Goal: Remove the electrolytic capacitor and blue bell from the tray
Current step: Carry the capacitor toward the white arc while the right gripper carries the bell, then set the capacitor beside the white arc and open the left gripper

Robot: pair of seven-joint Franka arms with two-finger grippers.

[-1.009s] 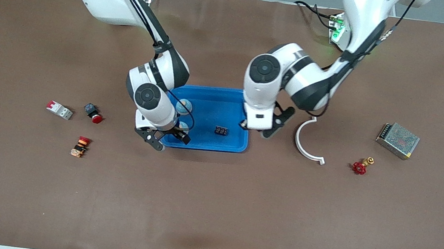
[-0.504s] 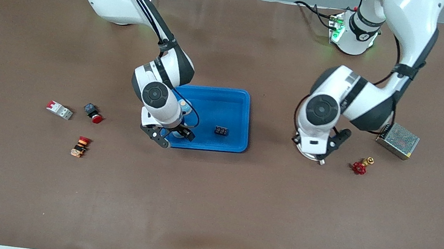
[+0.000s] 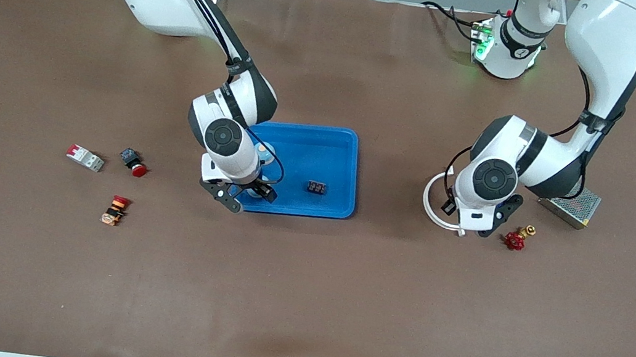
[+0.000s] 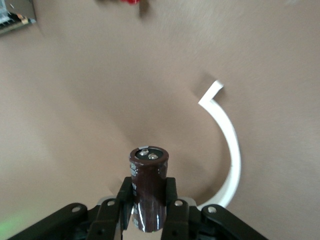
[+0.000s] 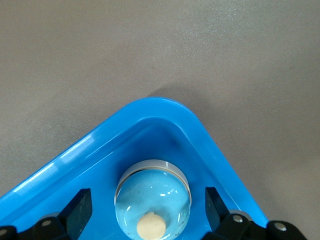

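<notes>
My left gripper [image 4: 150, 200] clamps the brown capacitor [image 4: 148, 187] over the white curved bracket [image 3: 435, 204] — well apart from the blue tray [image 3: 323, 142]. My right gripper [image 5: 145, 207] stands spread wide around the pale-blue bell [image 5: 152, 197] — it sits in that tray's corner.

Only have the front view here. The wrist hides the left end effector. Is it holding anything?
Observer: Yes. The left wrist view shows the left end effector shut on a dark brown capacitor, held upright.
Operator: What's it over?
Observer: Bare table, beside the white curved piece. It is not over the tray.
Operator: And the right one, has it got the bell?
Observer: No. In the right wrist view the right end effector is open, with a finger on each side of the blue bell and gaps showing. The bell sits in a corner of the blue tray.
</notes>
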